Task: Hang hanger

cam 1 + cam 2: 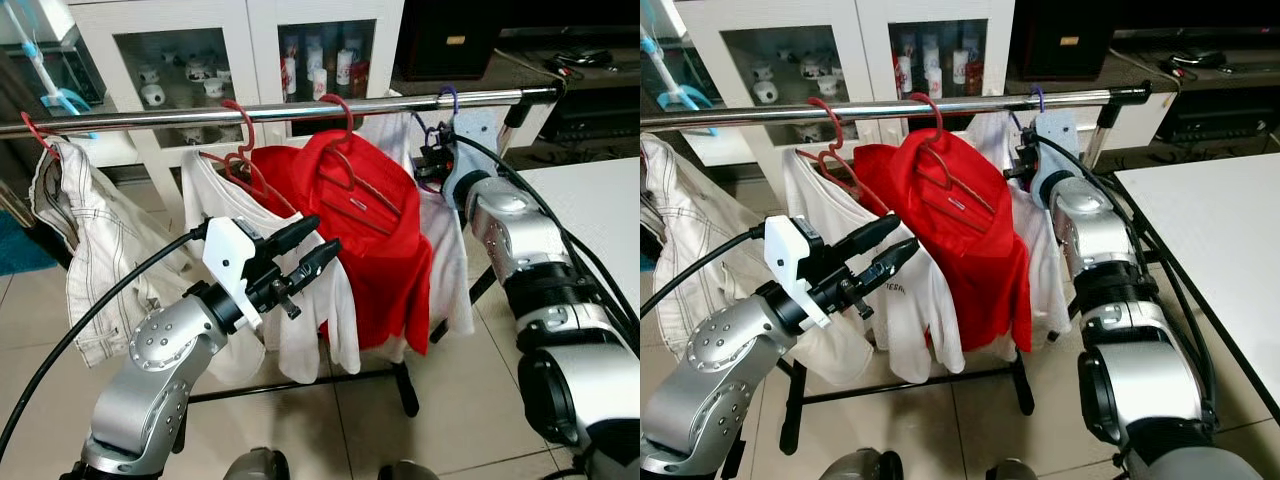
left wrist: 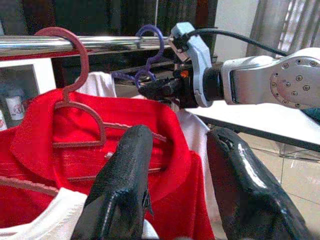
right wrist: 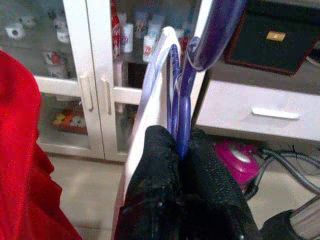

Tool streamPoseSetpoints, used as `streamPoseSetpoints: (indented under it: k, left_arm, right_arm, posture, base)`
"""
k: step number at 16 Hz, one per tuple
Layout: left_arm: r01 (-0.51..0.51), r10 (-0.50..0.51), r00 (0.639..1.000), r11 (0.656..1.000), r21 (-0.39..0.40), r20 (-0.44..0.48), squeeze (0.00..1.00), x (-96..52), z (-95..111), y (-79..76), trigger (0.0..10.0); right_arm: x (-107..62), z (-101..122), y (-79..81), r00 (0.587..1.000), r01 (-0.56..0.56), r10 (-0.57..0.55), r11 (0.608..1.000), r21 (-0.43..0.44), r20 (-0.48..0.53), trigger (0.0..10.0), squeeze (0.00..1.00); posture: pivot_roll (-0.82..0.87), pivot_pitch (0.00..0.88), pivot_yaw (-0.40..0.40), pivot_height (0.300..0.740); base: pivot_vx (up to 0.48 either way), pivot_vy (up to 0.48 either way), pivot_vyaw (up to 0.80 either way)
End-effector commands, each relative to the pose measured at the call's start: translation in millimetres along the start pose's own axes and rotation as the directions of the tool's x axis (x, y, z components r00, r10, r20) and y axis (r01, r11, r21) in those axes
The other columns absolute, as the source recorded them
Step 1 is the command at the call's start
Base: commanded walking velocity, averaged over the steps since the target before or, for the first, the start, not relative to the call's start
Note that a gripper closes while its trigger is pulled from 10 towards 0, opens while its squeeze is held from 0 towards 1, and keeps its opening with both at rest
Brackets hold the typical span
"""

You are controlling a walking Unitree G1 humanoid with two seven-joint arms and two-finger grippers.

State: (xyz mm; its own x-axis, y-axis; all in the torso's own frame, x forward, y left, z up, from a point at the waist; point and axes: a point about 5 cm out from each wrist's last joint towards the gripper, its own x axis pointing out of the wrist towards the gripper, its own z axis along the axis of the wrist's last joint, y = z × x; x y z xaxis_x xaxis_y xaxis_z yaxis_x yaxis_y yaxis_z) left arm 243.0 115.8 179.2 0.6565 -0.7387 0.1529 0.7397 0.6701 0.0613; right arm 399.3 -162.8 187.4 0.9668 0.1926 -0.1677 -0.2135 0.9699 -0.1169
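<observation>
Where pinched, purple hanger (image 3: 181,107) within right tool (image 3: 184,150).

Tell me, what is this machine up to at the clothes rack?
It is hanging laundry. Its right hand is shut on a purple plastic hanger carrying a white garment, whose hook is already looped over the shiny metal rail. Its left hand hovers open in front of the red shirt on a red hanger, holding nothing.

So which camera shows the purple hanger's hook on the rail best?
The left wrist view: the purple hanger hooks over the rail, with the right pincer shut on it below. The eye views show it small; the right wrist view shows the neck close up.
</observation>
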Motion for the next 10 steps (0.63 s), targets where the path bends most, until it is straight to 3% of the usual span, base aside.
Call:
streamPoseSetpoints:
  k: [1,7,8,9,10]
  left_arm:
    - [-0.002,0.002,1.000,1.000,-0.001,-0.012,0.00,-1.5,-0.8,-0.4,10.0]
    - [-0.011,0.011,0.999,1.000,0.005,-0.033,0.00,-1.4,-3.5,3.1,10.0]
    - [-0.012,0.012,0.999,1.000,0.007,-0.037,0.00,-1.3,-3.9,3.5,10.0]
    - [-0.015,0.016,0.999,1.000,0.009,-0.039,0.00,-1.4,-4.3,4.0,10.0]
    - [-0.022,0.022,0.999,1.000,0.013,-0.040,0.00,-1.5,-4.5,4.8,10.0]
  right_arm:
    - [-0.1,-16.4,3.1,0.998,-0.019,0.019,1.000,0.003,-0.062,10.0,0.00]
    - [-1.5,-22.6,2.6,0.998,-0.038,0.037,0.999,-0.011,-0.045,10.0,0.00]
    - [-1.8,-20.9,3.0,0.999,-0.042,0.042,0.999,0.022,-0.022,10.0,0.00]
    - [-2.4,-18.4,4.3,0.998,-0.056,0.056,0.998,0.039,0.011,10.0,1.00]
    - [-2.9,-16.0,5.3,0.997,-0.064,0.062,0.996,0.054,0.037,10.0,1.00]
  posture:
    - [-0.05,0.089,0.031,0.740]
    - [-0.05,0.084,0.042,0.740]
    - [-0.05,0.082,0.041,0.740]
    - [-0.05,0.080,0.041,0.740]
    - [-0.05,0.078,0.042,0.740]
  base:
    - [0.000,0.000,0.00]
    - [0.000,0.000,0.00]
    - [0.000,0.000,0.00]
    - [0.000,0.000,0.00]
    - [0.000,0.000,0.00]
